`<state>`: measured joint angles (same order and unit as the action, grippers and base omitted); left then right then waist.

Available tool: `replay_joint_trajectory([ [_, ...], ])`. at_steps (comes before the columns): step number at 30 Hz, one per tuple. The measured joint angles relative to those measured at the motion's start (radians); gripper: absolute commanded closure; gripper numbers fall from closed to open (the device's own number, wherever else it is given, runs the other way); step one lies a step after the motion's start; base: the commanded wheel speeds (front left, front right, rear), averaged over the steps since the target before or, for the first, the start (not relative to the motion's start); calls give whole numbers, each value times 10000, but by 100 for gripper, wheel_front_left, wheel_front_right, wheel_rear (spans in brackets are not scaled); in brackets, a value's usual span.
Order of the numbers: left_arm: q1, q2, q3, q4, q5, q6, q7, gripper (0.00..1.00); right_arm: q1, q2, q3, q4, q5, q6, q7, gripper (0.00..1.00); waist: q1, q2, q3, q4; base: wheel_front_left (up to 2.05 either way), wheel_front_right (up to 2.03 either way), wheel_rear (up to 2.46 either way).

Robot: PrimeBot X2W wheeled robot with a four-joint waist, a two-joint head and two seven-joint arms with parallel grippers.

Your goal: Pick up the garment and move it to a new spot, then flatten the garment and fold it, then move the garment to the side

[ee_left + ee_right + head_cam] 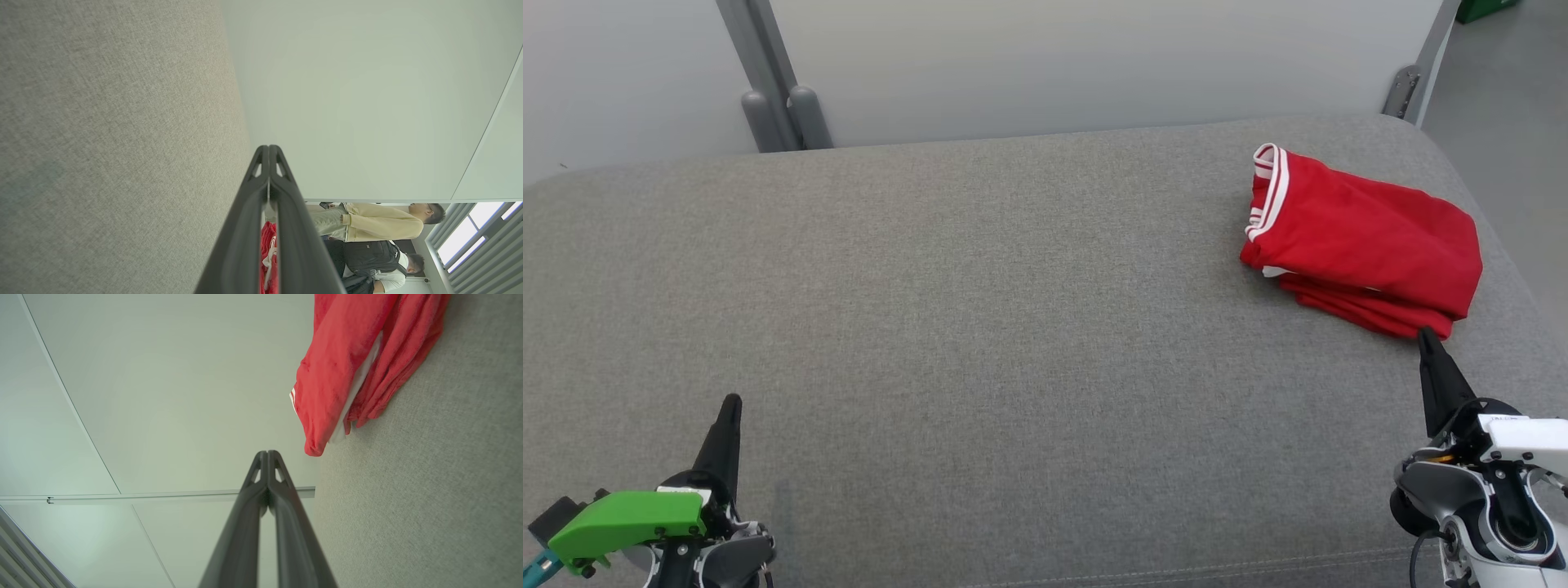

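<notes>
Both grippers, left (730, 402) and right (1425, 335), rest low, fingers pressed together.

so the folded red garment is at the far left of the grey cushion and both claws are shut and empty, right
Not the left: the head view shows the folded red garment at the far right of the grey cushion. The left claw and right claw are indeed shut and empty.

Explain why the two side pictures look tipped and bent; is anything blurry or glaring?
Head view: soft even light, sharp, red garment casting a faint shadow on the grey cushion. Left wrist view: camera turned sideways; bright window glares; shut jaws up close look soft. Right wrist view: sideways too; wide lens bows lines on the pale wall.
</notes>
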<state>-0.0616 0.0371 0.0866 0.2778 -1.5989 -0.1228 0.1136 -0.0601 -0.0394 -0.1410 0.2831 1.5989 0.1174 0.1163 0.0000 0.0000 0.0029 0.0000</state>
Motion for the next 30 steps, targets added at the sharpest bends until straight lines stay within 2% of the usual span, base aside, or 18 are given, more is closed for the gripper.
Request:
replay_joint_trajectory([
  [30,0,0,-2,-4,0,0,0,100,0,0,6,-10,2,12,-10,100,0,0,0,0,0,0,0],
])
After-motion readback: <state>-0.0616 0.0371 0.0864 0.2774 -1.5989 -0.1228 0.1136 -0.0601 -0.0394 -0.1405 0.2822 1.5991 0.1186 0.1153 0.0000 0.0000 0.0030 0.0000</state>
